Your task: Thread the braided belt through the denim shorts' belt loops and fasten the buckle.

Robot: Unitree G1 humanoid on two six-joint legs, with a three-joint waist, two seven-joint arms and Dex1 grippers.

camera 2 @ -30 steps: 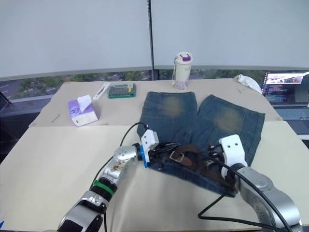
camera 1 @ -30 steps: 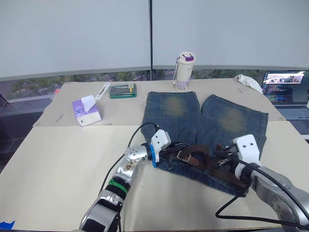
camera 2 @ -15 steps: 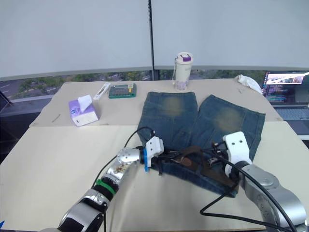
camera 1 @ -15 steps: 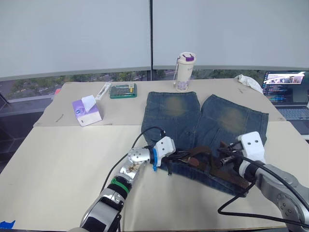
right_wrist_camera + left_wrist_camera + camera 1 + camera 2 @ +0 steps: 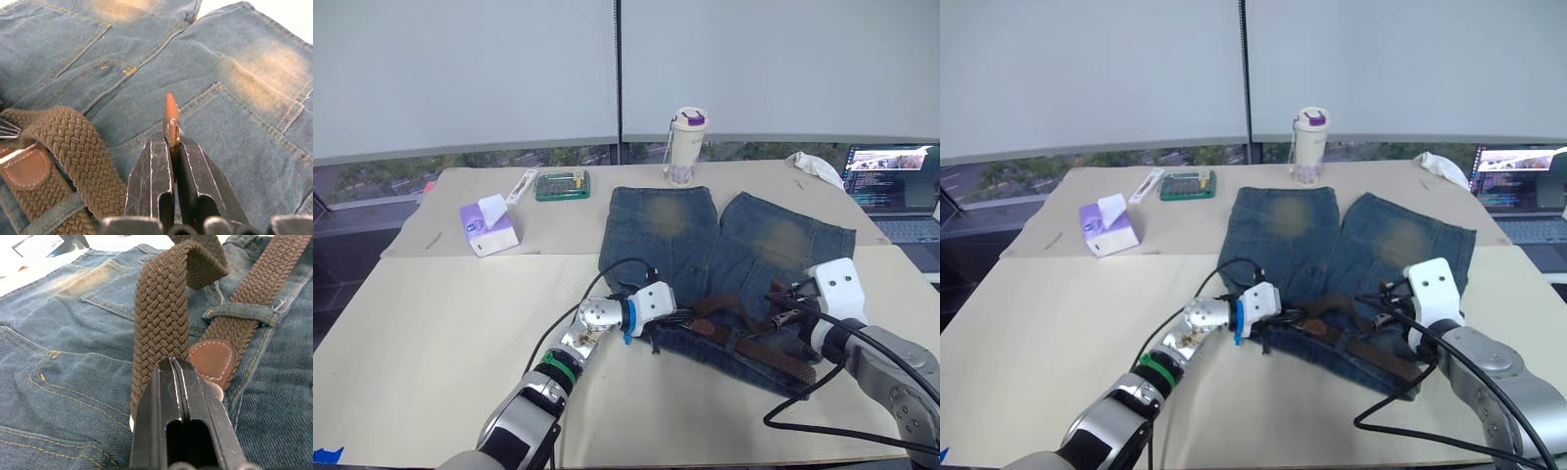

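Observation:
The denim shorts (image 5: 675,230) lie flat on the table, legs pointing away and waistband nearest me. The braided belt (image 5: 766,350) runs along the waistband and passes under a belt loop (image 5: 242,313). Part of the strap arches up in a hump (image 5: 164,298) in front of my left gripper (image 5: 172,364). That gripper is shut on the belt beside its brown leather tab (image 5: 210,357), at the waistband's left part (image 5: 683,315). The buckle is mostly hidden under its fingers. My right gripper (image 5: 170,139) is shut on the belt's tapered leather tip (image 5: 169,110) above the right leg.
At the back stand a white tumbler with a purple lid (image 5: 686,145), a green box (image 5: 562,183), a purple tissue pack (image 5: 487,225) and a white cloth (image 5: 818,166). A laptop (image 5: 896,191) sits at the far right. Black cables trail from both wrists.
Both grippers have moved. The left one moved lower with the belt. The right one drew the leather tip right and farther up over the shorts.

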